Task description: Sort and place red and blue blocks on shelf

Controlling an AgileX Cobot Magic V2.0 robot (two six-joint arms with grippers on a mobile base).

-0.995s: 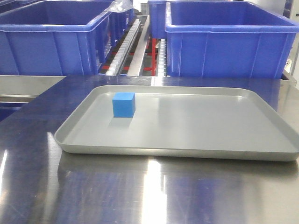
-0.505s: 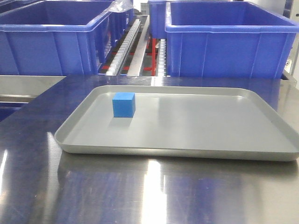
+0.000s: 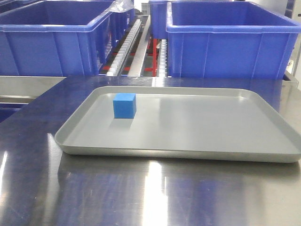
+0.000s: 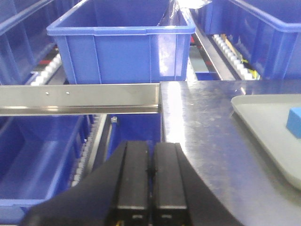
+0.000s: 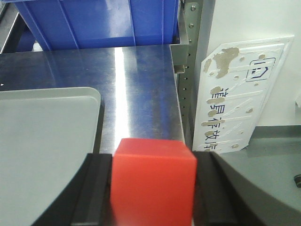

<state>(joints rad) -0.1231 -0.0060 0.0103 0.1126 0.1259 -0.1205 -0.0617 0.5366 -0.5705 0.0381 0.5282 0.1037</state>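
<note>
The blue block [image 3: 124, 105] sits on the grey tray [image 3: 188, 141], at its back left; it also shows at the right edge of the left wrist view [image 4: 295, 117]. My right gripper [image 5: 153, 162] is shut on the red block [image 5: 153, 183], held over the steel tabletop just right of the tray's corner [image 5: 89, 96]. My left gripper [image 4: 150, 157] is shut and empty, low, to the left of the table, facing the shelf's steel front rail [image 4: 80, 96] with its two small screws. White roller rails [image 3: 129, 40] run between the bins. Neither gripper shows in the front view.
Large dark-blue bins stand behind the table at left [image 3: 51, 37] and right [image 3: 230, 42], and one beyond the rail [image 4: 122, 47]. A lower blue bin [image 4: 37, 155] lies under the rail. A white labelled panel [image 5: 242, 101] stands right of the table edge.
</note>
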